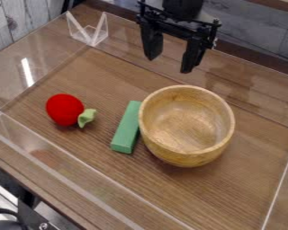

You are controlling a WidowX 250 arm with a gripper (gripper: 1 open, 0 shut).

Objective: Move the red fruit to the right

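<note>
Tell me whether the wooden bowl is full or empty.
Empty: the wooden bowl sits upright, and its bare inner wall and bottom show, with nothing lying inside.

No readable text, labels, brands, numbers or signs.
</note>
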